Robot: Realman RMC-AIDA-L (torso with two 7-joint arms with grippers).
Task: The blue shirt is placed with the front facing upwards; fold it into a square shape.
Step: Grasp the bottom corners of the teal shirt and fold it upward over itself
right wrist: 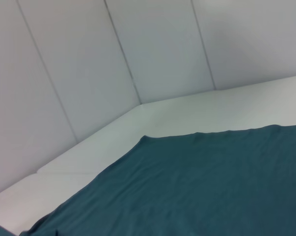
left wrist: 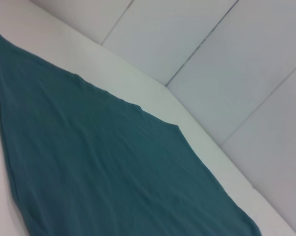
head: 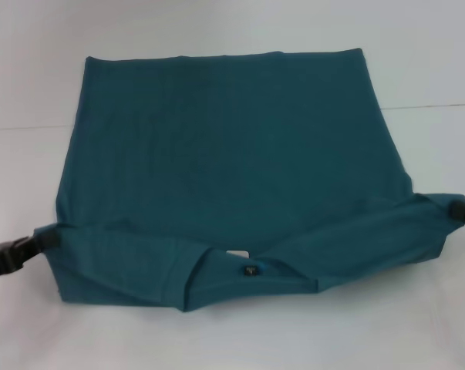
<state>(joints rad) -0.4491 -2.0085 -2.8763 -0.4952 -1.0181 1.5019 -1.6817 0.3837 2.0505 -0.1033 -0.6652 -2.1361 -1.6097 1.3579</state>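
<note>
both claw tips, left claw [head: 43, 240] and right claw [head: 450, 206], vanish under blue shirt [head: 232, 162] corners, pinching them.

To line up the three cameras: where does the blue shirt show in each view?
Head view: the blue shirt fills the centre, its near edge folded over.
Left wrist view: it spreads across the lower left.
Right wrist view: it covers the lower right.
Shared landmark: the white table.
</note>
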